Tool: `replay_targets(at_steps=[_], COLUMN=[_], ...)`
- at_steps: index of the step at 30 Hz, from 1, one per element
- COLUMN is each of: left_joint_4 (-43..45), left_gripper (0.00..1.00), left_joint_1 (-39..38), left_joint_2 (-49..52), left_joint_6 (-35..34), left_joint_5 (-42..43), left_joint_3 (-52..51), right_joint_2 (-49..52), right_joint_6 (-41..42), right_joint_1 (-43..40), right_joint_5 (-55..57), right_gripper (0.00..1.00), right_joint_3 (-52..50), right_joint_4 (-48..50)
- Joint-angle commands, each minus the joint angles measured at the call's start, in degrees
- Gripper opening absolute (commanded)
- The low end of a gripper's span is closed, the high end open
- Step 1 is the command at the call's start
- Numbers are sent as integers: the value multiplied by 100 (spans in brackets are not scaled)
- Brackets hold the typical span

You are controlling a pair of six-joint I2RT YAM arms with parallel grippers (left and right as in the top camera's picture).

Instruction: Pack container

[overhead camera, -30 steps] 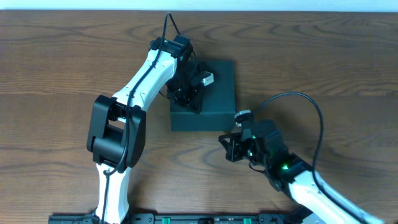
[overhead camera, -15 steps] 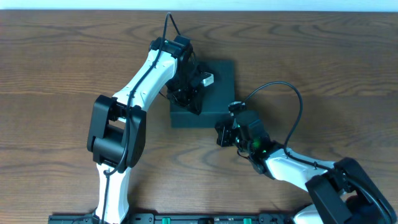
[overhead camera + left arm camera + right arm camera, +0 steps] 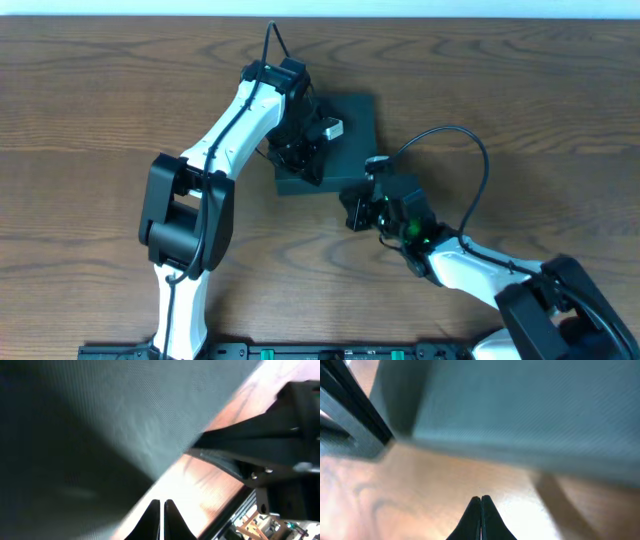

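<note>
A brown wooden table (image 3: 90,120) is seen across the whole overhead view, with a dark rail (image 3: 300,351) along its near edge. From the near left, the left arm (image 3: 235,120), white with black joints, is stretched away and to the right. Its black wrist is bent down over the left part of the container (image 3: 355,130). In the left wrist view the left gripper (image 3: 161,509) is shown with its two dark fingertips (image 3: 152,519) brought together. Only a hairline of light is left between them, and nothing is held. The matte dark surface of the container is spread over the upper left of that view, and a strip of lit wood is seen beside the tips. Whether the tips are touching the box cannot be told.

The container is placed about the table's middle, a little toward the far side. It is seen as a dark teal-black, roughly square box lying flat, its top shown as one plain surface. Just at its near right corner the right gripper (image 3: 481,506) is found, low over the wood. Its fingertips (image 3: 474,517) are pressed together with nothing between them. They are pointed at the container's side wall, which is spread across the upper part of the right wrist view, near but apart. The right arm (image 3: 470,272) is run from the gripper toward the near right corner of the table.
</note>
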Motion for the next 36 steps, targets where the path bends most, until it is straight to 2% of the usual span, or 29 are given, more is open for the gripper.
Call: replay_targets(at_steps=[1,6,10,13,16,17,18,19,20,25,36], left_joint_4=[-120,-435,-623,-564,-321,-227,-164,-129,-131,-404,-402], left_gripper=[6,6,6,6,6,6,6,37,95,95,95], left_joint_1=[24,26,26,26,26,26,26,26,26,26,26], left_joint_2=[-1014,-2651,-4135,-5333,-6356,-6594,-6780,-6951,-7066,-7123,-7123], left_joint_6=[-59,-57,-33,-35,-35,-42,-39,-50,-98,-98,-98], left_joint_5=[-50,-210,-273,-601,-678,-704,-769,-914,-1088,-1152,-1152], left_joint_3=[9,-9,-315,-960,-1773,-1969,-2114,-2238,-2315,-2326,-2326], right_joint_2=[-697,-2614,-4374,-5560,-6301,-6400,-6439,-6439,-6419,-6413,-6413], right_joint_6=[-114,-651,-1384,-1615,-1611,-1604,-1561,-1414,-1344,-1292,-1292], right_joint_1=[-90,-90,-90,-90,-90,-90,-90,-90,-90,-90,-90], right_joint_5=[-713,-396,120,525,710,704,688,691,691,691,693], right_gripper=[2,2,2,2,3,18,51,99,99,99,99], right_joint_3=[81,476,1182,1539,1545,1545,1545,1543,1510,1453,1453], right_joint_4=[-555,-3139,-5184,-5893,-5939,-5982,-6050,-6214,-6365,-6857,-7879])
